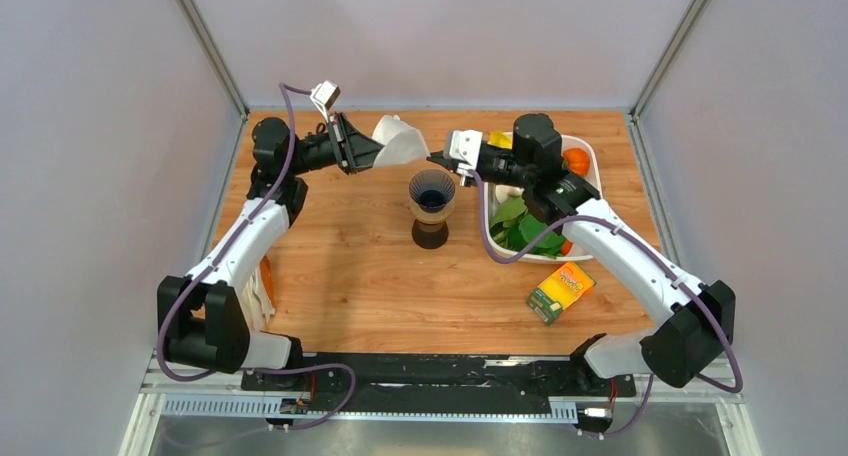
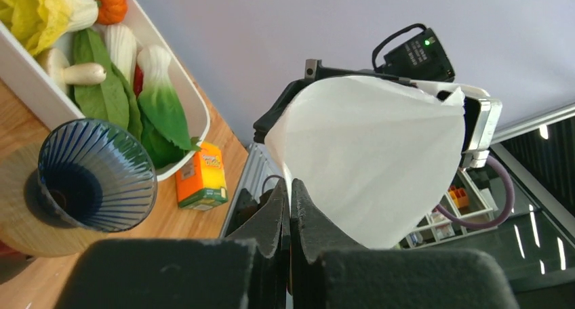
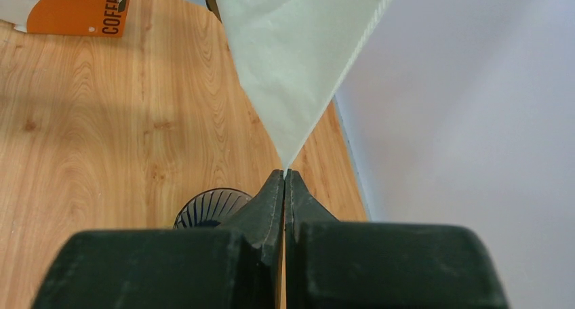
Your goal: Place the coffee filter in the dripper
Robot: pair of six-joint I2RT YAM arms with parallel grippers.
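Observation:
The white coffee filter (image 1: 403,141) hangs in the air behind and above the dripper (image 1: 432,208), stretched between both grippers. My left gripper (image 1: 378,154) is shut on the filter's wide edge; the left wrist view shows the paper (image 2: 366,153) pinched between the fingertips of that gripper (image 2: 290,183). My right gripper (image 1: 432,158) is shut on the filter's pointed tip, and the right wrist view shows the filter (image 3: 291,58) narrowing into this gripper (image 3: 285,172). The dripper stands upright on the table with its blue ribbed mouth open (image 2: 88,180) (image 3: 210,207).
A white tub (image 1: 597,161) of toy vegetables stands at the back right, under my right arm. A yellow and orange carton (image 1: 560,289) lies in front of it. An orange coffee filter pack (image 1: 262,286) sits by the left arm (image 3: 81,11).

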